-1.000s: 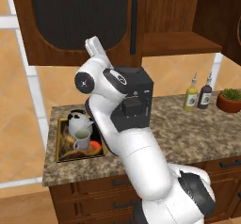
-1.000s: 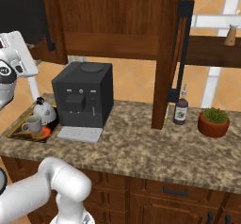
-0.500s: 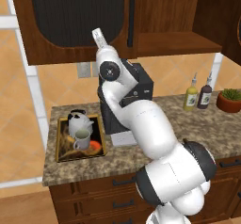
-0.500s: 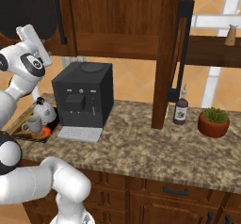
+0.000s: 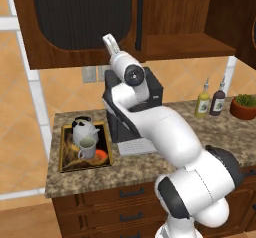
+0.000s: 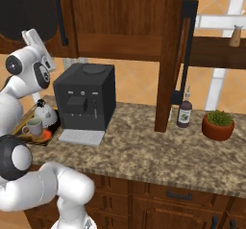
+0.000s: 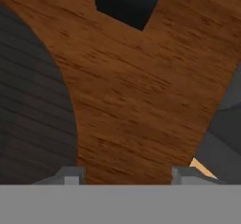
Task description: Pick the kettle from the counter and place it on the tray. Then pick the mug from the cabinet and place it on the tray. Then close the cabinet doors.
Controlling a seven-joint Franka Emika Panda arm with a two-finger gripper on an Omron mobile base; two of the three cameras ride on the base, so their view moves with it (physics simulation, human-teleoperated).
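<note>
A: What is left to handle here, biggest first?

B: The cabinet point(image 5: 175, 12), and really its doors. The left door point(image 5: 80, 22) looks already swung across its half. The right door point(image 6: 175, 55) stands wide open, edge-on over the surface point(image 6: 158, 151), beside the bottles.

A: How will that door behave?

B: I judge it stiff and fairly heavy, turning on hinges, not fragile. Pushing the flat wood near the free edge, or hooking the black bar handle point(image 6: 185, 50), should work best.

A: And the smaller things?

B: The kettle point(image 5: 82, 130) and the mug point(image 5: 87, 147) sit on the tray point(image 5: 67, 157), touching or nearly so. Both seem placed.

A: The gripper?

B: The gripper point(image 7: 127, 176) is spread with nothing between its tips, facing the left door's wood close up.
</note>
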